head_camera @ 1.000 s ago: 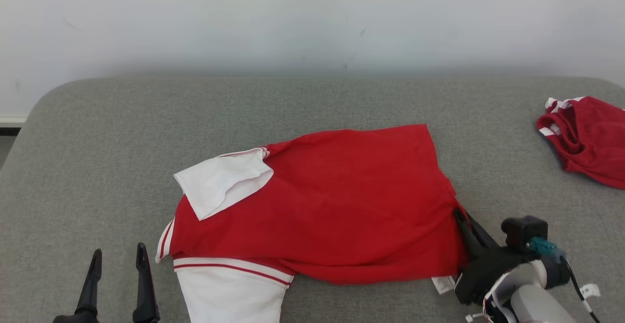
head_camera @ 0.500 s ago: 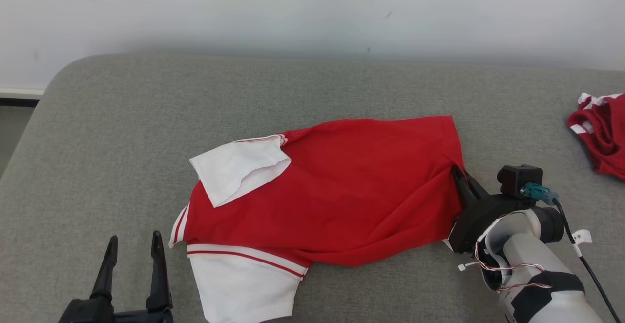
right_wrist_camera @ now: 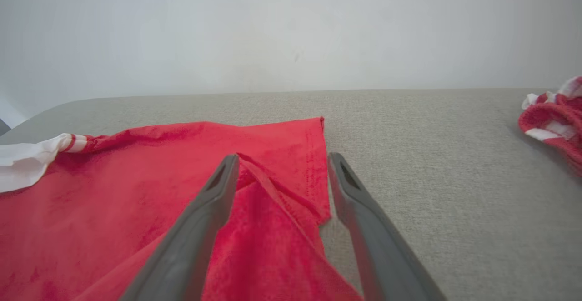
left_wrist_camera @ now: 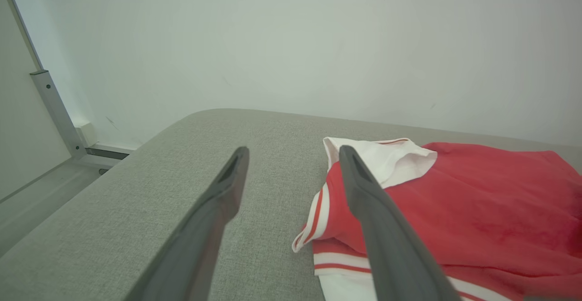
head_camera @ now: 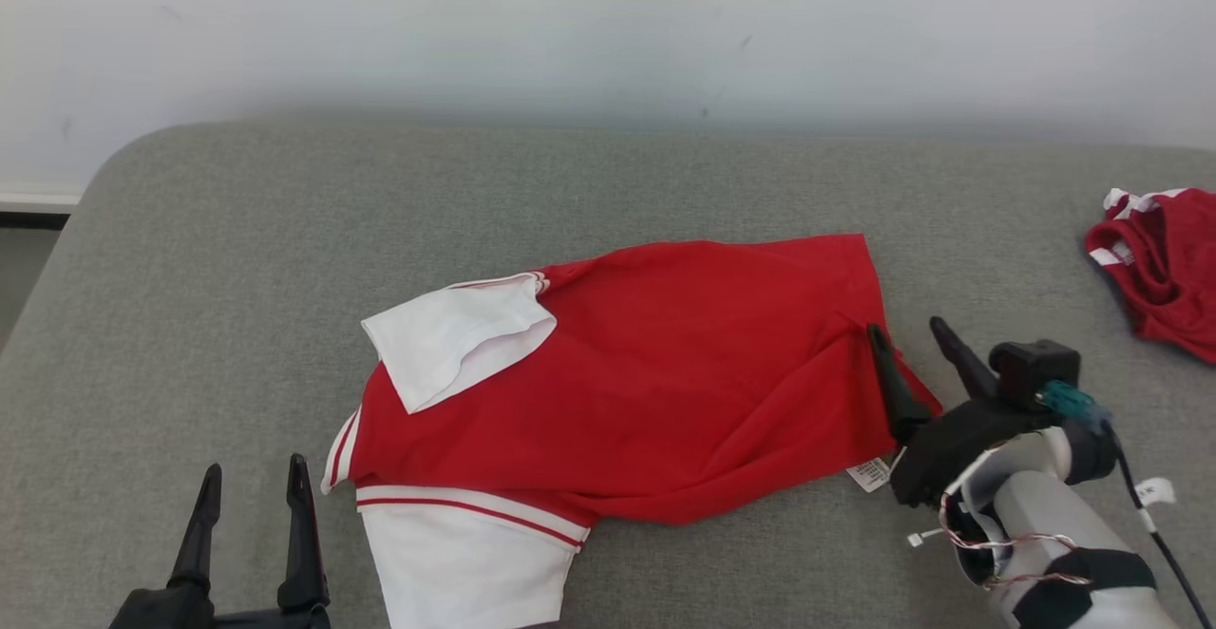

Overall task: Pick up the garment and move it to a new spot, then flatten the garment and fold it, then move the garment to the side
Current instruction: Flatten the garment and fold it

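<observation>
Garment (head_camera: pixel 665 372) lies, hem corner inside the spread right pincer (head_camera: pixel 904 327), sleeve near the spread left pincer (head_camera: pixel 249 467).

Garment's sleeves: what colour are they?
White sleeves on the red garment, best in the head view.

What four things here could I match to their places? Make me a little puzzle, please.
Things: 1 left end effector; 2 right end effector; 3 red-and-white garment; 4 crumpled red cloth.
Places: a far right of the grey surface; b open, at the garment's right edge; c spread out in the middle; d open, lower left, beside the garment.
Pairs: 1-d; 2-b; 3-c; 4-a.
</observation>
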`<state>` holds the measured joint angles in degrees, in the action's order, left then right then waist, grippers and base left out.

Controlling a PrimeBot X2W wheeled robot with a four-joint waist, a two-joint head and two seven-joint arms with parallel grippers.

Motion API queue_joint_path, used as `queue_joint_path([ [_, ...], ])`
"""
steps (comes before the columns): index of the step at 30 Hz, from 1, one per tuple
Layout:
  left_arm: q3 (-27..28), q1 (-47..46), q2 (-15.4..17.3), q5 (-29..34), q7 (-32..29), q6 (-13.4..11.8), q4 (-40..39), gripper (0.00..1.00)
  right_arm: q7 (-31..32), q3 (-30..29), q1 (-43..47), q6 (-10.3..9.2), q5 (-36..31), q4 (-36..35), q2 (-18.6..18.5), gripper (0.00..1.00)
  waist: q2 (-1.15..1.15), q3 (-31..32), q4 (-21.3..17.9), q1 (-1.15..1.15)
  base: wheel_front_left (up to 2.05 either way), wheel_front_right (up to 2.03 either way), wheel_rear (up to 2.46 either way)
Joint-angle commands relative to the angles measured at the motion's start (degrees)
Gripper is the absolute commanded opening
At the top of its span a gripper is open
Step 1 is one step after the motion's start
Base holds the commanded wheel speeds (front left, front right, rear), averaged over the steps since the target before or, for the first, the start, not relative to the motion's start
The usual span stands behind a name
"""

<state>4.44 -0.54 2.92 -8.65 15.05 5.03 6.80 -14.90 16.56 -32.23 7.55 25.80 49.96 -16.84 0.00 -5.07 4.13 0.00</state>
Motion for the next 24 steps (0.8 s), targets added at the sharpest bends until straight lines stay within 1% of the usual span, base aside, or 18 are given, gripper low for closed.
queue_joint_path([
  [1,0.2,0.6,-0.1,0.3,0.2,-0.2,-0.4,1.00,-0.3,-0.9,1.7,-0.16,0.0,-2.5,-0.7,1.00,0.00,0.5,-0.7,0.00,0.00,0.00,0.00],
  [7,1.0,1.8,-0.1,0.7,0.2,-0.3,-1.0,1.00,-0.3,-5.6,11.6,-0.16,-2.1,-13.7,-1.6,1.00,0.00,1.5,-2.0,0.00,0.00,0.00,0.00],
  [8,1.3,2.0,-0.1,0.8,0.2,-0.2,-1.2,1.00,-0.3,-6.7,14.7,-0.16,-2.9,-16.3,-1.4,1.00,0.00,1.8,-2.4,0.00,0.00,0.00,0.00],
  [11,1.4,2.5,-0.1,0.8,0.2,-0.3,-1.4,1.00,-0.3,-7.9,18.2,-0.16,-4.0,-19.3,-1.2,1.00,0.00,2.2,-2.7,0.00,0.00,0.00,0.00],
  [15,1.4,2.9,-0.1,0.8,0.2,-0.5,-1.7,1.00,-0.3,-8.6,20.0,-0.16,-4.9,-20.8,-1.0,1.00,0.00,2.4,-3.0,0.00,0.00,0.00,0.00],
  [19,1.1,2.8,-0.1,0.9,0.2,-0.4,-1.7,1.00,-0.3,-8.0,19.2,-0.16,-5.4,-20.4,-1.4,1.00,0.00,2.6,-2.8,0.00,0.00,0.00,0.00],
  [24,0.3,2.9,-0.1,0.8,0.2,-0.5,-2.0,1.00,1.0,-6.3,16.2,-0.16,-5.2,-17.3,-2.1,1.00,0.00,2.6,-1.6,0.00,0.00,0.00,0.00],
])
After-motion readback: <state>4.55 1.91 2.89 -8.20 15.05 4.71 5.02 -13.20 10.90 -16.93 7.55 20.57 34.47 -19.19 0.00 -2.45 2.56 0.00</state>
